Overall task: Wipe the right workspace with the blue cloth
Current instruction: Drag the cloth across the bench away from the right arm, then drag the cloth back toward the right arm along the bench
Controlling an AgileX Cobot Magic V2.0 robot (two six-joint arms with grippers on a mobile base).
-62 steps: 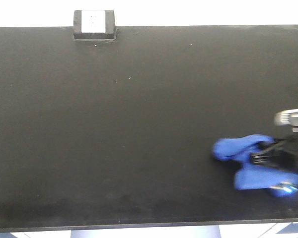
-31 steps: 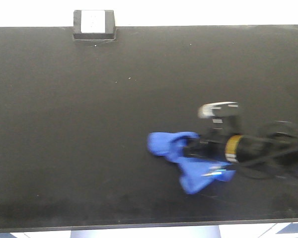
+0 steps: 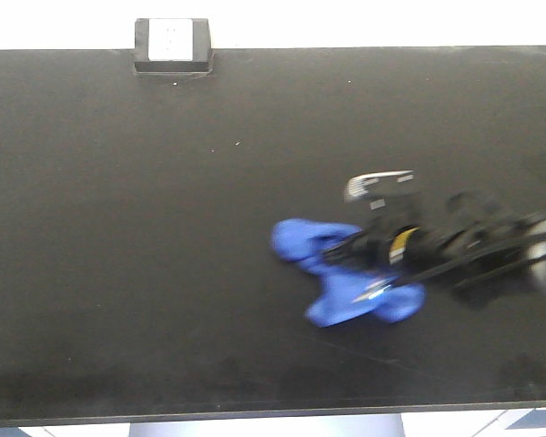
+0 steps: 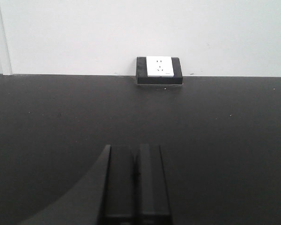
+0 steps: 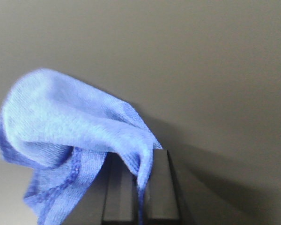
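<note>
The blue cloth lies bunched on the right workspace, a wide matte black countertop, right of centre and toward the front. My right gripper reaches in from the right and is shut on the cloth. In the right wrist view a fold of the blue cloth is pinched between the two black fingers and drapes off to the left. My left gripper shows only in the left wrist view, shut with nothing in it, raised over the countertop and facing the outlet box.
A small black-framed outlet box stands at the back left edge against a white wall. The right arm's cables and wrist camera trail off to the right. The counter's front edge runs along the bottom.
My right gripper has dragged the blue cloth leftward from the far right edge to right of centre. In the last half second it has shifted slightly back and turned.
</note>
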